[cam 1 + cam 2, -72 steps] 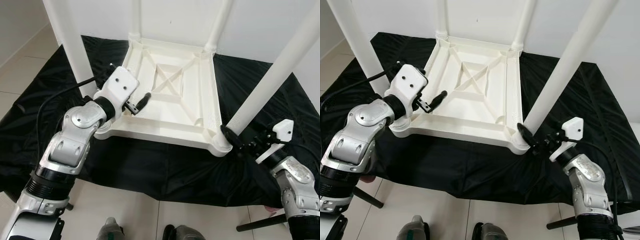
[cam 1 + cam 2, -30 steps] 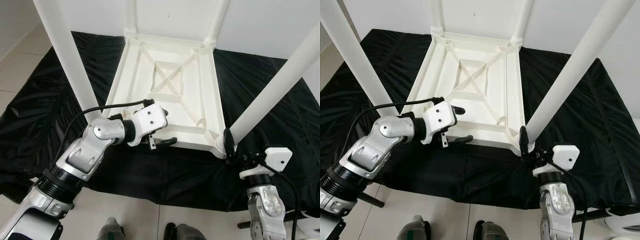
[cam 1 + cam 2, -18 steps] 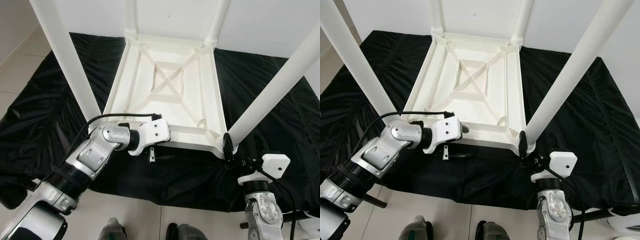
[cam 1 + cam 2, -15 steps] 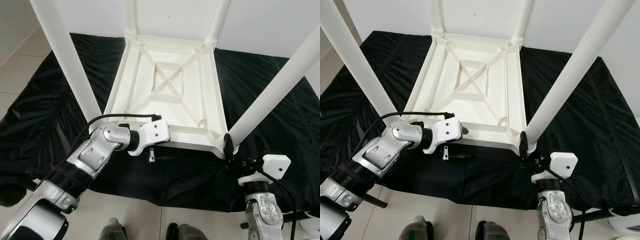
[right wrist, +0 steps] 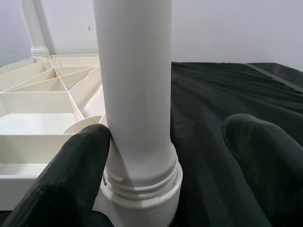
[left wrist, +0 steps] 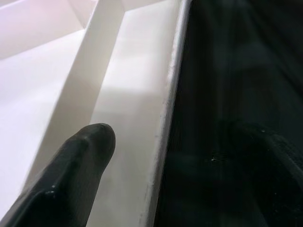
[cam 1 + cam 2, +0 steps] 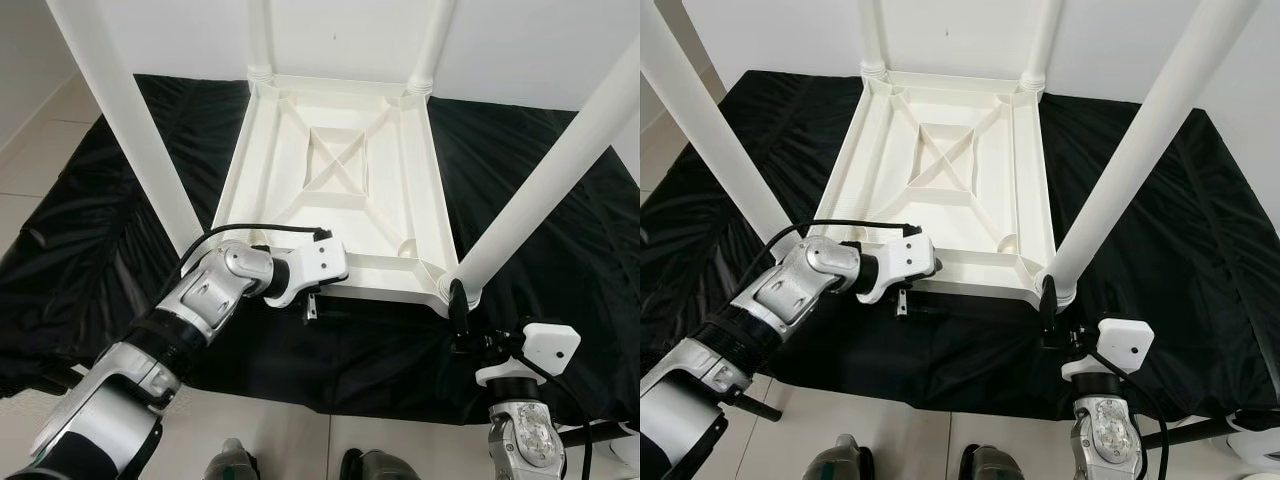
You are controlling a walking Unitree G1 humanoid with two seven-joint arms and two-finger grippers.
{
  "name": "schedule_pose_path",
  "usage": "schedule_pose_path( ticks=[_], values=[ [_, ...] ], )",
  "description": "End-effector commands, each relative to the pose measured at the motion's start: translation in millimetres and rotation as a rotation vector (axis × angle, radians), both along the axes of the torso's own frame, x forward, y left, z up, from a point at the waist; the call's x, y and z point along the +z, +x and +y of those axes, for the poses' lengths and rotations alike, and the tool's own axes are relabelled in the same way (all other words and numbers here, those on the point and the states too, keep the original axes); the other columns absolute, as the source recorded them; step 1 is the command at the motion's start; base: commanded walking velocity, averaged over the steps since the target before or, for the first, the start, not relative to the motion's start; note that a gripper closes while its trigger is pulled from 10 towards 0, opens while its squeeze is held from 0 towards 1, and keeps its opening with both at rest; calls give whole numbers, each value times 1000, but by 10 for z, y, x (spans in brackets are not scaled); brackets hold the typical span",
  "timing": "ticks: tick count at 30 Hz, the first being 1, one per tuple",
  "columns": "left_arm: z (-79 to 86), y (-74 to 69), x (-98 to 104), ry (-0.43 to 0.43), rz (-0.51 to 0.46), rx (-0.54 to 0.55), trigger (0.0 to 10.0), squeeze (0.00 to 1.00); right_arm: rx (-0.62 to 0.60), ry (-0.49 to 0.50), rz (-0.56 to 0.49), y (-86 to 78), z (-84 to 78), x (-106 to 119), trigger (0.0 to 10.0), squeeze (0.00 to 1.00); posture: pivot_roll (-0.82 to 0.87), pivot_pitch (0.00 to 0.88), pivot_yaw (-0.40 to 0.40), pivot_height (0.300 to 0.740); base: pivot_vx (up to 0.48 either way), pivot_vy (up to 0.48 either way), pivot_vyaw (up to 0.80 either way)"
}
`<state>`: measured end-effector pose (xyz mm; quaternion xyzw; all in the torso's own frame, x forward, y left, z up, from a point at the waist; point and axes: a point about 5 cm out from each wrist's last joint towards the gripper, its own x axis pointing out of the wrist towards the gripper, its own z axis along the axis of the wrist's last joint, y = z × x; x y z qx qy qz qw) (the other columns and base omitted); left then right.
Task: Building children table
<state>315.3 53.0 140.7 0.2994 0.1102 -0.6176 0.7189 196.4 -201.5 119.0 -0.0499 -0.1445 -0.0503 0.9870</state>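
A white plastic children's table (image 7: 340, 170) lies upside down on a black cloth (image 7: 80, 250), its four legs pointing up. My left gripper (image 6: 173, 132) is open at the table's near rim (image 6: 165, 118). One finger (image 6: 71, 179) sits over the white inner side and the other over the cloth outside. In the left eye view the left gripper (image 7: 314, 305) is at the middle of that near edge. My right gripper (image 5: 170, 132) is open around the base of the near right leg (image 5: 135, 80). One finger (image 5: 71, 175) touches the leg; the other (image 5: 265, 161) stands apart.
The near left leg (image 7: 130, 130) rises beside my left arm, and two far legs (image 7: 432, 45) stand against the white wall. Tiled floor (image 7: 300, 440) lies in front of the cloth. A black stand foot (image 7: 1190, 432) is at the lower right.
My left gripper came off the table's underside down to the near rim and slid a little right along it. My right gripper swung round to reach the near right leg's base from the front.
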Motion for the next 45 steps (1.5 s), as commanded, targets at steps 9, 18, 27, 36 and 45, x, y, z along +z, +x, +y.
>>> schedule_pose_path(
  ticks=[9,18,27,36,45],
  values=[
    [-26,157,-17,30,-9,72,10000,0,-56,-9,25,-77,-36,-44,10000,0,-85,87,51,740,0,0,0],
    [-94,196,-11,26,-6,80,6471,0,-57,-15,23,-74,-27,-43,10000,0,-85,85,53,740,0,0,0],
    [-145,192,-37,28,5,73,3255,0,-66,-22,24,-78,-39,-42,10000,0,-88,87,54,740,0,0,0],
    [-185,165,-93,70,15,52,10000,0,-79,-27,26,-74,-50,-48,10000,0,-84,96,61,740,0,0,0],
    [-153,144,-179,139,11,26,10000,0,-96,-30,31,-85,-77,-56,10000,0,-82,107,64,740,0,0,0]
  ],
)
